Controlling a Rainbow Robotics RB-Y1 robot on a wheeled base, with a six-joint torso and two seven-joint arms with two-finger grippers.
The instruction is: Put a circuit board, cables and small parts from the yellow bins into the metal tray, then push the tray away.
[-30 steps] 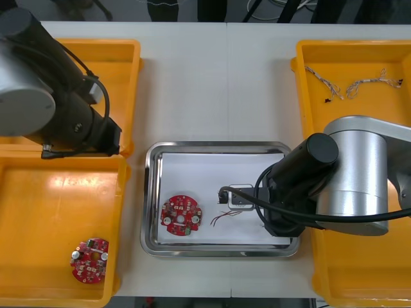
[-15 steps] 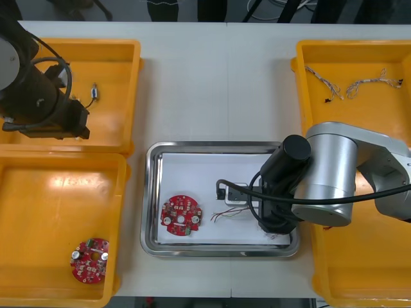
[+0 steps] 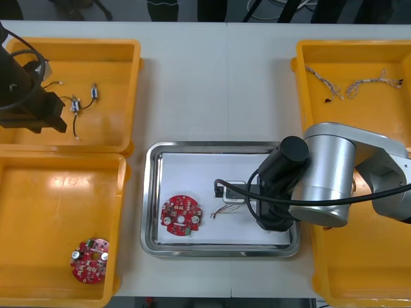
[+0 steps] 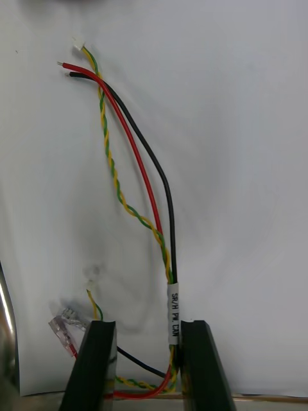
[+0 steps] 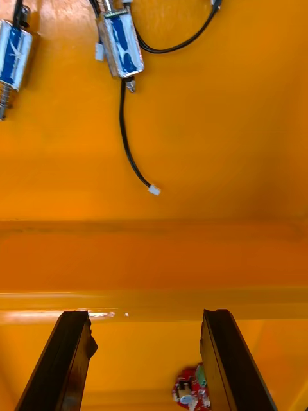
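1. In the front view, we see the right arm bent low over the right half of the metal tray. The tray sits on the desk between the yellow bins.
2. The right wrist view gives us the close detail. The right end effector hangs just above the tray's white floor, fingers parted and gripping nothing. The labelled end of a cable bundle of red, black and yellow-green wires lies between the fingers, against one of them.
3. Looking down from the front, we place a round red circuit board in the tray, left of the bundle's loose ends. A small camera with a black lead is mounted on the arm.
4. The left arm reaches over the far left bin. The left end effector is open and empty above the walls where the two left bins meet.
5. Its wrist view adds blue-wrapped small metal parts beyond the fingers and a second circuit board in the near bin.
6. Thin twisted cables lie in the far right bin.
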